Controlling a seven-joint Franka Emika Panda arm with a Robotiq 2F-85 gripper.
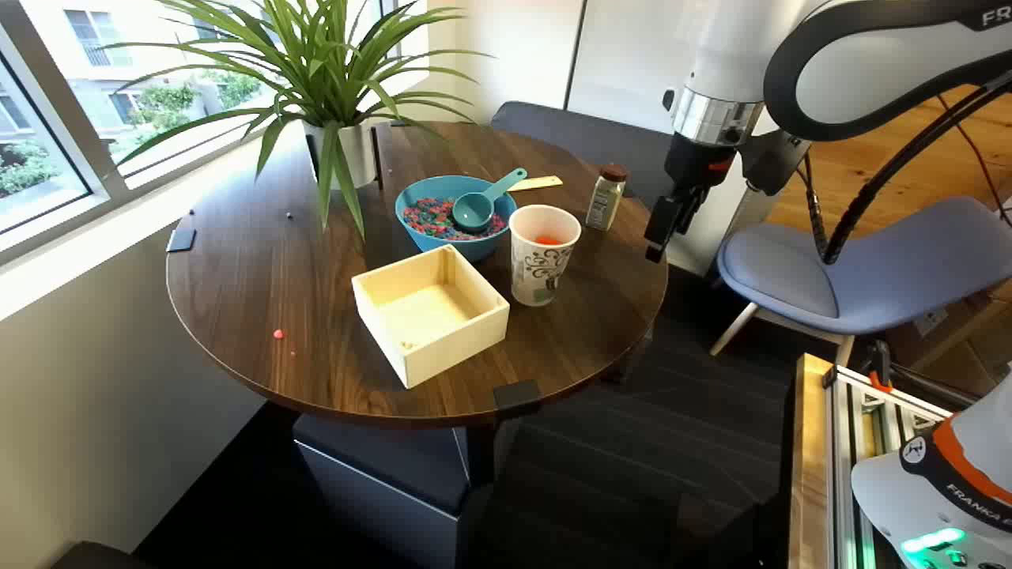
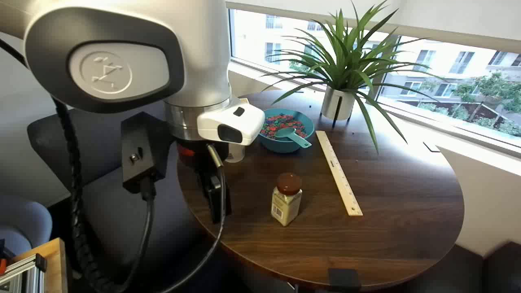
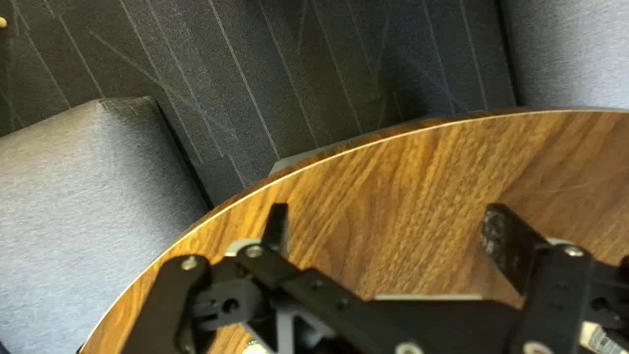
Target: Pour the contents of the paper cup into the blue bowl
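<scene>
The paper cup (image 1: 540,273) stands upright on the round table, whitish with a dark swirl print. Orange-red contents (image 1: 548,239) show inside it. In an exterior view the cup (image 2: 236,154) is mostly hidden behind the arm. The blue bowl (image 1: 477,251) stands beside the cup and holds many coloured bits and a teal scoop; it also shows in an exterior view (image 2: 281,146). My gripper (image 3: 385,221) is open and empty over bare wood near the table edge. In both exterior views the gripper (image 1: 656,249) (image 2: 217,217) points down, apart from the cup.
A pale open wooden box (image 1: 458,348) stands close to the cup and bowl. A brown-capped jar (image 2: 287,203) stands near my gripper. A wooden ruler (image 2: 340,175) lies by the bowl. A potted plant (image 1: 340,158) stands near the window. A grey seat (image 3: 88,206) borders the table.
</scene>
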